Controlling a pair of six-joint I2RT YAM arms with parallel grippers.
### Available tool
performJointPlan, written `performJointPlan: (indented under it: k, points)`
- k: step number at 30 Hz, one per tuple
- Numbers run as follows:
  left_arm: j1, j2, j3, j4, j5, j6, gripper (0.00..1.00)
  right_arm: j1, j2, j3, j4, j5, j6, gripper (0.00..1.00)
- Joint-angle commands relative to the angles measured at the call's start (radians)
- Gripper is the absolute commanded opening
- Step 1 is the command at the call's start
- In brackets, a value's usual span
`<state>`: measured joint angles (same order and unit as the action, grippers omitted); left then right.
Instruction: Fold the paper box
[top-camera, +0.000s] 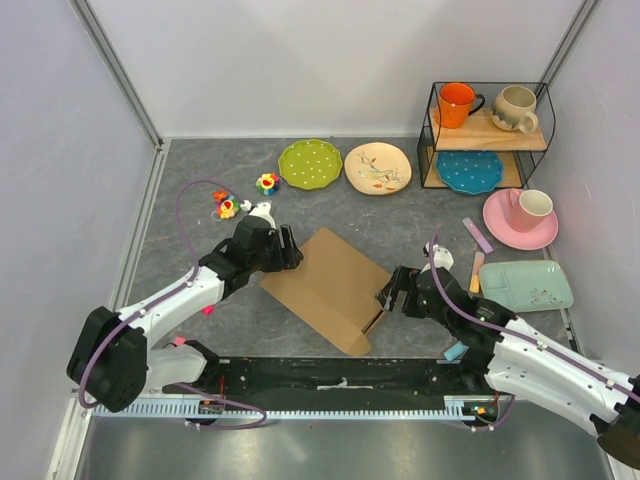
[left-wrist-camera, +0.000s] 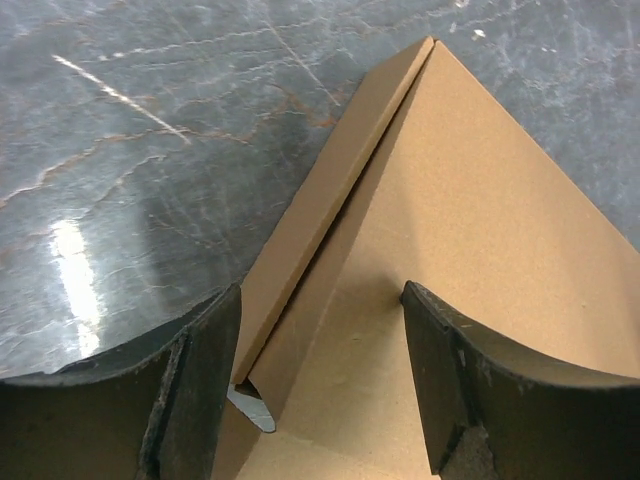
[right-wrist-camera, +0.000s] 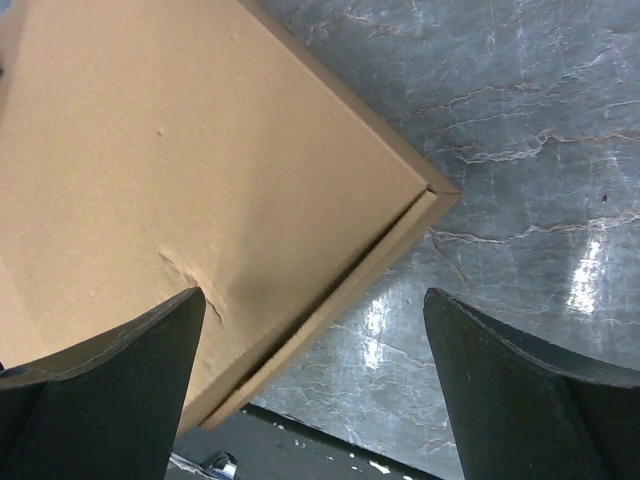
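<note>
Paper box (top-camera: 330, 285): frame centre on surface (top-camera: 420, 230), mostly formed, lid lying down. Left fingers (left-wrist-camera: 195, 400) apart, straddling upper-left side wall. Right fingers (right-wrist-camera: 520, 400) apart at lower-right edge. Step judged: closing. Next: press lid edge flush, tuck front flap.

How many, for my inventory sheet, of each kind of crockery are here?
Round plates: 4 (green plate, beige plate, blue plate, pink plate)
Rectangular dishes: 1 (pale green dish)
Mugs: 3 (orange mug, cream mug, pink mug)
Total: 8
</note>
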<state>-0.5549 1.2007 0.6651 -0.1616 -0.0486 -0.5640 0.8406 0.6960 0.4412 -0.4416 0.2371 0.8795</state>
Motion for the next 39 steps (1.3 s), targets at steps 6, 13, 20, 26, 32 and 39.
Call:
performJointPlan:
  k: [6, 13, 20, 26, 32, 39]
  points:
    - [0.001, 0.025, -0.105, 0.125, 0.164, -0.066, 0.67, -0.001, 0.118, -0.071, 0.171, -0.029, 0.079, 0.98]
    - [0.001, -0.052, -0.206, 0.192, 0.178, -0.175, 0.58, -0.084, 0.247, -0.019, 0.276, 0.059, -0.058, 0.88]
    - [-0.002, -0.131, -0.307, 0.247, 0.138, -0.275, 0.48, -0.284, 0.500, 0.140, 0.432, -0.061, -0.204, 0.61]
    - [0.006, -0.211, -0.267, 0.177, -0.028, -0.277, 0.59, -0.307, 0.583, 0.192, 0.472, -0.093, -0.217, 0.79]
    - [0.062, -0.157, -0.202, 0.235, 0.018, -0.212, 0.70, -0.325, 0.609, 0.174, 0.491, -0.143, -0.255, 0.83]
    - [0.064, 0.129, -0.162, 0.321, 0.225, -0.217, 0.50, -0.328, 0.597, -0.002, 0.630, -0.226, -0.177, 0.61]
